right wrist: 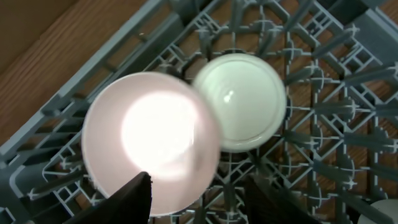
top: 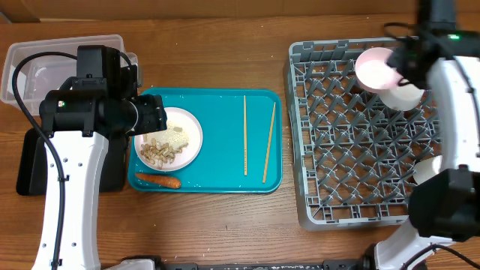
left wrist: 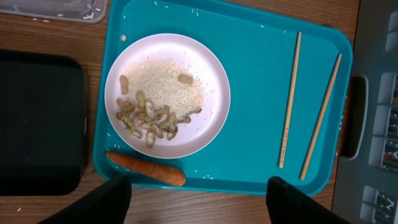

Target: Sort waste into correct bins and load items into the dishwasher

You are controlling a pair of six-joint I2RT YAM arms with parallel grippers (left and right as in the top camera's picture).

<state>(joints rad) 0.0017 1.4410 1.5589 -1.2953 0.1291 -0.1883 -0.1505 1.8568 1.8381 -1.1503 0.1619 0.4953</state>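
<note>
**Ann:** Right pincer (right wrist: 199,198) first, its dark fingers at the bottom of the wrist view. Just beyond them is the pale-pink bowl (right wrist: 149,143), glossy, washed out by glare and blurred at the rim.

**Ben:** Is it holding the bowl?

**Ann:** Cannot tell. The jaws stand part-way apart with the bowl's near rim between them, but any contact is lost in the blur. The bowl is tilted above the grey dish rack (top: 337,150) and overlaps a white bowl (right wrist: 239,102) on the pegs. I can't call that one mouth up or down.

**Ben:** And the left?

**Ann:** Left pincer (left wrist: 198,193) is spread wide and empty, hovering at the left edge of the teal tray (left wrist: 255,81). On the tray a round white plate (left wrist: 149,45) carries rice (left wrist: 165,84) and beige peanut scraps (left wrist: 146,118). An orange carrot (left wrist: 146,169) lies just beside the plate, and two wooden chopsticks (left wrist: 289,99) lie well apart from it.

**Ben:** Anything hidden?

**Ann:** Overhead, the left arm covers parts of the plate, the black tray (left wrist: 37,124) and the clear tub (top: 64,41). A small white item (top: 421,171) peeps from behind the right arm, too hidden to name.
</note>
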